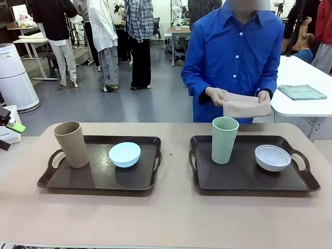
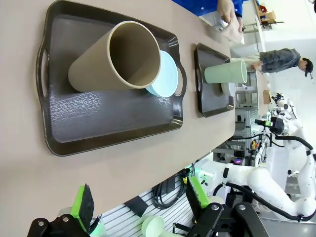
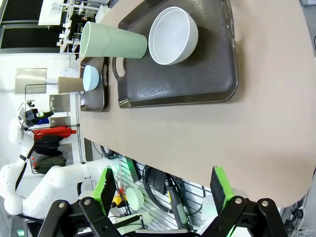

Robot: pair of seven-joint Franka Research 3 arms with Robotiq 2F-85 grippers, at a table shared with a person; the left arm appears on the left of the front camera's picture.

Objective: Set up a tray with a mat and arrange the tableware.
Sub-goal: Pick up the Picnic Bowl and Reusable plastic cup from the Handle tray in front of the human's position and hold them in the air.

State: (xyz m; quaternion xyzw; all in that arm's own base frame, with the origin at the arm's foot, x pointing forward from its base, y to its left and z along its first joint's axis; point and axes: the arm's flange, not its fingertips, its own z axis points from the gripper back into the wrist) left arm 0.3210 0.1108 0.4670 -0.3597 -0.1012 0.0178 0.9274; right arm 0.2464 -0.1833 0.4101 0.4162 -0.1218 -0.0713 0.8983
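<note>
Left claw [image 2: 140, 198] and right claw [image 3: 163, 185] both spread, holding nothing; across the worktop [image 1: 166, 218] a person [image 1: 233, 46] holds a folded tan mat [image 1: 246, 105]

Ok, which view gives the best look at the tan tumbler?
The left wrist view: the tan tumbler is close and large there, open mouth toward the camera, on the left tray. The front view shows the tan tumbler whole but smaller; in the right wrist view it is tiny and far off.
</note>
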